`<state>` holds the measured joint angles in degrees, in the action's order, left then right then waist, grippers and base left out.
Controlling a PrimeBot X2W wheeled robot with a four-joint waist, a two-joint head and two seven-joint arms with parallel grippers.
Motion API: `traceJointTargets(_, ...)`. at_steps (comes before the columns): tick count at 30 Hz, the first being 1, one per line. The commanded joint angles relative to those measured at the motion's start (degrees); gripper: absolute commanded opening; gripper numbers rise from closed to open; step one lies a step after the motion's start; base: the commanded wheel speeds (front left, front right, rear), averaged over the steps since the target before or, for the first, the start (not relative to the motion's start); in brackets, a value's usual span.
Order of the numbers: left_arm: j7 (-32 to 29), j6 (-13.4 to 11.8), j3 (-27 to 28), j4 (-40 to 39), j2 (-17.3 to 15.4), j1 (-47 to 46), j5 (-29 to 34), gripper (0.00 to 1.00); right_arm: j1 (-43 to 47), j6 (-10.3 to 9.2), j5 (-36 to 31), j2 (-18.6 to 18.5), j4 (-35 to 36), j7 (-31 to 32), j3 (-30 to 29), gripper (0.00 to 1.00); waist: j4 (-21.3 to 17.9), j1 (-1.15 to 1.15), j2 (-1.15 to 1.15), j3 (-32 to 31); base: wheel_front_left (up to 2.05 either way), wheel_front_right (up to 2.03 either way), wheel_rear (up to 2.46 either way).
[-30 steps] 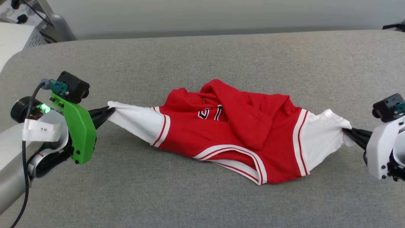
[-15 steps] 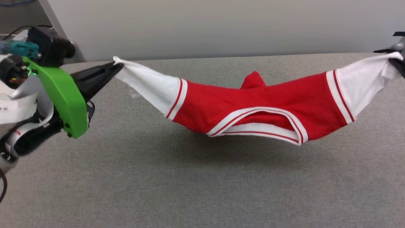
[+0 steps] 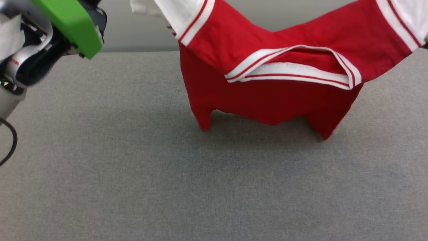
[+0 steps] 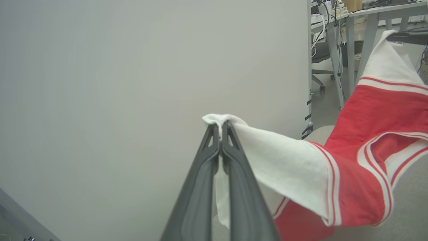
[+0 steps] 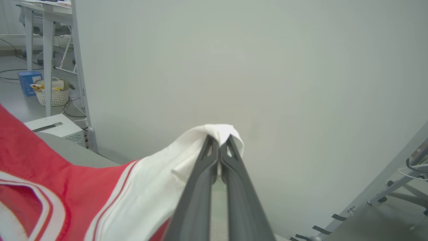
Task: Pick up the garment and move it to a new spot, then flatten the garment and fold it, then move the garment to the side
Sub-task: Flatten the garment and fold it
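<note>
Above the grey tabletop the garment now hangs stretched between both arms. A second ago it lay bunched on the surface, and half a second ago it sagged just off it. Left pincer is pressed together on the tip of one white sleeve; right pincer pinches the other sleeve the same way. The red body drops open below the striped collar, hem corners low near the tabletop; touching or not, can't tell. The head camera has tilted up too. Judgement: pickup done, shirt mostly unfurled, ready to carry to a new spot and lay flat. Fold and side move not begun.
</note>
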<state>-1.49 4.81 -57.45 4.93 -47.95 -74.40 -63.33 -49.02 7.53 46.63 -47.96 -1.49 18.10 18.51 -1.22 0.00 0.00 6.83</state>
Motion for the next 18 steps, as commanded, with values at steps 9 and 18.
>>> traceJointTargets(9,1.4,-1.4,1.6,13.3,7.8,-13.5,6.8,0.00,-18.8,-0.04,-6.7,5.4,-12.2,-6.4,3.6,0.00,-1.1,0.00,0.00,9.7,0.00,0.00,0.00)
traceJointTargets(18,3.8,-2.7,3.0,22.3,12.7,-24.9,11.8,0.00,-36.7,-0.04,-13.2,12.1,-28.4,-14.3,6.4,0.00,-2.8,0.00,0.00,16.7,0.00,0.00,0.00)
